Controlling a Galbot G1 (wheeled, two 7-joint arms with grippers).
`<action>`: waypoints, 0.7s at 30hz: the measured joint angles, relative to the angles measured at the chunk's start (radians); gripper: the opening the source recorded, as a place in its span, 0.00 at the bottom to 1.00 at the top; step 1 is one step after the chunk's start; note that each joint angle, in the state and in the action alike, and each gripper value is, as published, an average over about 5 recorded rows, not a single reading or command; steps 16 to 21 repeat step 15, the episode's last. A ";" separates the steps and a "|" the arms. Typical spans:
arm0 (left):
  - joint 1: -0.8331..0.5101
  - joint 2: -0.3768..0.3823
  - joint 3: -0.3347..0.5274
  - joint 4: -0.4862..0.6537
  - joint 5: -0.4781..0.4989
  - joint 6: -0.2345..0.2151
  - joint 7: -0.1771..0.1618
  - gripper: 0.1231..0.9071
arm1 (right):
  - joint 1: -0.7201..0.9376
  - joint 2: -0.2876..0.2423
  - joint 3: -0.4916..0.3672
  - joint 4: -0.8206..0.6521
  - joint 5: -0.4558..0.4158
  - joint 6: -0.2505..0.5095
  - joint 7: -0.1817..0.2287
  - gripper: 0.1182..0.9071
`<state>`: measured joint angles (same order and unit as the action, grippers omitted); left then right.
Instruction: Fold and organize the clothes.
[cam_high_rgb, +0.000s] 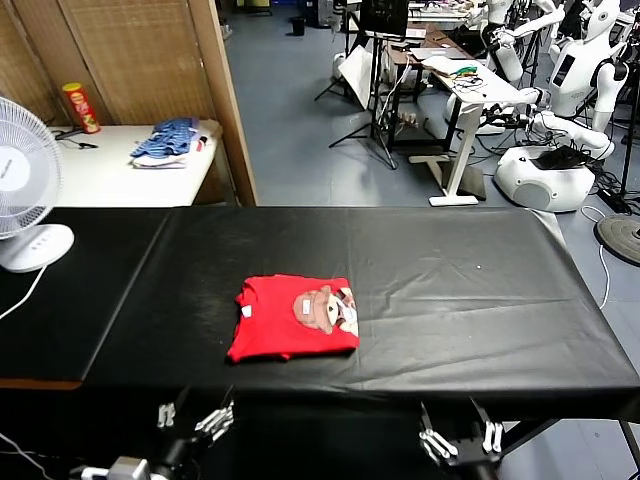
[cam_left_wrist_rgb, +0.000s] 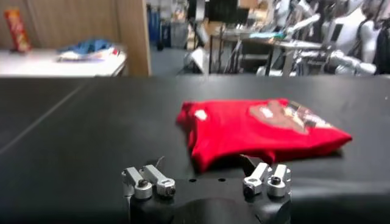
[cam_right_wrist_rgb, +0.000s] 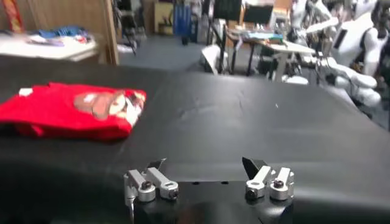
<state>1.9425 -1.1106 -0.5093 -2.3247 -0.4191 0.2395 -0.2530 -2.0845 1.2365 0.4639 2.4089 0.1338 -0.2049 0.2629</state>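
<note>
Right now we see the red T-shirt (cam_high_rgb: 294, 317) lying folded into a compact rectangle on the black-covered table (cam_high_rgb: 450, 290), near the front edge and somewhat toward our left of the middle. Its cartoon print (cam_high_rgb: 328, 309) faces up on the right half of the fold, and a small white tag (cam_high_rgb: 246, 311) shows near the left edge of the fabric. Our left gripper (cam_high_rgb: 195, 417) sits low at the front edge of the table, just below and left of the shirt, with its fingers spread wide and nothing between them; from the left wrist view the shirt (cam_left_wrist_rgb: 256, 129) lies just beyond those parted fingers (cam_left_wrist_rgb: 149, 182), not touching them. Our right gripper (cam_high_rgb: 460, 440) also hangs at the front edge, well to the right of the shirt, fingers spread wide and empty; in the right wrist view the shirt (cam_right_wrist_rgb: 70, 109) rests off to one side, apart from the gripper (cam_right_wrist_rgb: 207, 181). A white fan (cam_high_rgb: 25, 185) stands at the table's far left corner. Behind it, on a separate white table (cam_high_rgb: 100, 170), we see a blue striped pile of clothes (cam_high_rgb: 168, 143) and a red can (cam_high_rgb: 81, 107).
</note>
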 joint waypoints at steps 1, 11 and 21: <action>0.005 -0.002 -0.004 -0.008 -0.001 0.014 -0.008 0.86 | -0.009 0.000 0.001 0.005 0.000 -0.006 0.003 0.86; 0.029 -0.012 -0.044 -0.049 -0.014 0.060 -0.010 0.86 | -0.041 0.001 0.000 0.022 -0.001 -0.010 0.002 0.86; 0.029 -0.013 -0.046 -0.053 -0.015 0.062 -0.008 0.86 | -0.043 0.001 0.001 0.023 -0.001 -0.010 0.002 0.86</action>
